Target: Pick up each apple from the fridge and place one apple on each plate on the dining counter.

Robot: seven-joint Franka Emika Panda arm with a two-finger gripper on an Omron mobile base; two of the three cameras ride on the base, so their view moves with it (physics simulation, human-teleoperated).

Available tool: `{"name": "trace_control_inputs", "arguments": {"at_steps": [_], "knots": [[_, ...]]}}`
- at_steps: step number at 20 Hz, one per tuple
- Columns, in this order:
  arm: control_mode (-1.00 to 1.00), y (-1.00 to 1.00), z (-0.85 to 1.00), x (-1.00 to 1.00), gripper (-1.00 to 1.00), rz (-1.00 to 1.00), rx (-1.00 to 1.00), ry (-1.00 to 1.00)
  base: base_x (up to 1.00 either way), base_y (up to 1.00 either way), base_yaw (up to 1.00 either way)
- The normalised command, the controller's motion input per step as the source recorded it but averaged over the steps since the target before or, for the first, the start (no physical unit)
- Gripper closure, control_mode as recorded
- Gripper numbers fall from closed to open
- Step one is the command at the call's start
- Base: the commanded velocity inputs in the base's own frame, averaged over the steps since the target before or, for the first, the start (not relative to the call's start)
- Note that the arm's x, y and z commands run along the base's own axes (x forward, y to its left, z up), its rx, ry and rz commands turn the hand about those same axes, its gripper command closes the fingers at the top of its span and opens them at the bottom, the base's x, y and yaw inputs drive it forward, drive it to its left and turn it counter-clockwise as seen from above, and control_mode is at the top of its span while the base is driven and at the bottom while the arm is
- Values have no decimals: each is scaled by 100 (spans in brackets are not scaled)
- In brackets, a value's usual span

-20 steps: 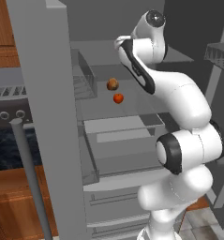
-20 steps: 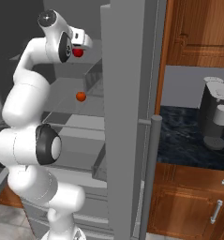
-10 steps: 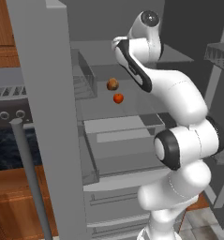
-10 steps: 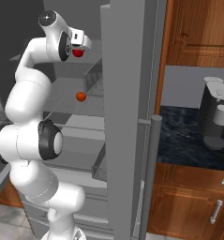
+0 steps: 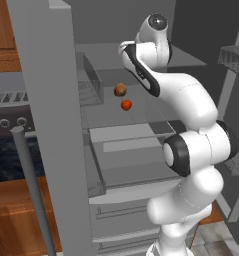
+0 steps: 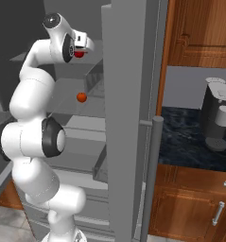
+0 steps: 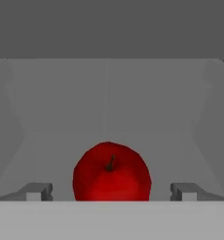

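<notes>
claw is held wide apart, fingertips flanking the deep red apple on the fridge shelf, nothing clamped yet. since a second ago the arm has been swung nearer it; a grasp seems imminent. the orange-red apple lies lower.

No readable text, labels, brands, numbers or signs anywhere. Checked fridge door and shelves, coffee machine at 3 o'clock in the right base view, wooden cabinets: all blank surfaces.
</notes>
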Motion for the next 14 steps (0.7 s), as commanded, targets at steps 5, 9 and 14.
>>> {"name": "trace_control_inputs", "arguments": {"at_steps": [5, 9, 14], "knots": [[-100, 0, -8, 13, -100, 0, 0, -1, 0, 0, 0], [-100, 0, -1, 10, -100, 0, 0, 0, 0, 0, 0], [-100, 0, 0, 4, 100, 0, 0, 0, 0, 0, 0]]}}
